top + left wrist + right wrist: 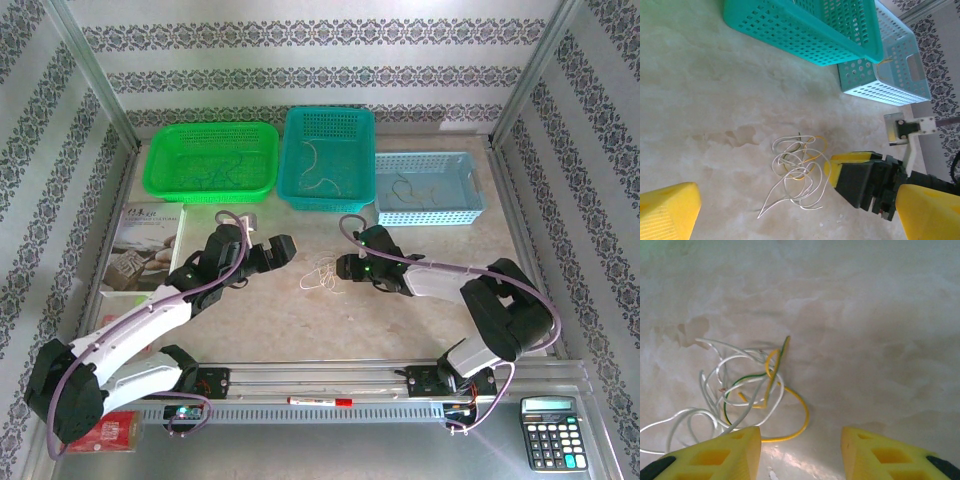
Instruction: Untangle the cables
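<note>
Lying in a small curly heap on the table [300, 335], the cables [320, 276] sit in the middle, between the two arms. White ones loop round and round. A yellow one bends through them and swings out in a big curve. A thin green one runs through the knot too. They are all mixed up together and rest flat on the table.

The right gripper [343, 267] is just beside the heap, on its right side, low over the table. Its two yellow fingers [732, 455] are spread apart. Bare table and part of the yellow curve show between them, and they hold nothing. The yellow curve ends right by one finger, and I cannot tell if it touches.

The left gripper [288, 248] is on the other side of the heap, a little way off. Its yellow fingers [667, 212] are spread very wide and hold nothing. From its own camera, the heap shows on the table between them.

At the far side of the table three baskets stand in a row. The green basket [165, 180] has dark wires [215, 170] in it. The teal basket [300, 195] next to it has a pale wire [318, 168]. The light blue basket [470, 205] is on the right.

A booklet [145, 250] lies at the left. A red pen [320, 401] lies at the near edge, and a calculator [548, 432] sits at the near right corner.
</note>
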`<state>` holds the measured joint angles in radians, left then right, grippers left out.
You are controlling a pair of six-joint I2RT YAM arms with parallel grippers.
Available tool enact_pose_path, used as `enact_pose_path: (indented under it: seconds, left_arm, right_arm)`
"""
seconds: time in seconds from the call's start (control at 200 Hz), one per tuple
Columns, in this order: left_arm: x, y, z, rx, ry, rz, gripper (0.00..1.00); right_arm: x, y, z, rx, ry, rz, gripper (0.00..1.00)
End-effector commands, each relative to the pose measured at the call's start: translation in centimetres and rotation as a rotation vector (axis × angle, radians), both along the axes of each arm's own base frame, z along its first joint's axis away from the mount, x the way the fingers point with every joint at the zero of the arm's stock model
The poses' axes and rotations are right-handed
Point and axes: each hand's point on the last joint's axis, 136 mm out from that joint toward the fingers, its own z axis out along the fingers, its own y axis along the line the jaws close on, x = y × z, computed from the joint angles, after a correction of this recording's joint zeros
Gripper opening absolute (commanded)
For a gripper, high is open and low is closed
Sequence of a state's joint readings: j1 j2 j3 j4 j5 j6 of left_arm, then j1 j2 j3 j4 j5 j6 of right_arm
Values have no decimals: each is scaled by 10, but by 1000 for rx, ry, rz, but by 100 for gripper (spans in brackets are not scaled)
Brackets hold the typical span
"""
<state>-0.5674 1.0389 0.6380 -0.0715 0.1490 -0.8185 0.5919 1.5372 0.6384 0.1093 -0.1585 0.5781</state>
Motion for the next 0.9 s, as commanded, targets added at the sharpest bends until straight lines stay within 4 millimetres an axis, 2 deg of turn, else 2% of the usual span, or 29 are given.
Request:
enact_pose_path:
  seconds: [0.0,0.17,0.36,0.565,0.694,0.804,0.894]
  left_arm:
    - [2,4,12,3,-30,9,100]
    - [2,5,12,-4,-31,13,100]
    - [2,3,13,-10,-34,4,100]
    - [1,3,13,-15,-34,5,100]
    - [2,4,13,-14,-34,9,100]
    - [2,4,14,-17,-34,10,100]
    - [1,3,14,-17,-29,4,100]
  right_arm:
    - [14,17,18,49,-44,16,46]
    - [21,20,17,42,-47,17,46]
    - [28,19,6,19,-32,10,44]
    - [29,13,6,24,-32,4,24]
    - [28,9,15,39,-47,1,13]
    - [28,5,26,50,-69,-2,0]
    - [27,1,39,60,-93,-7,0]
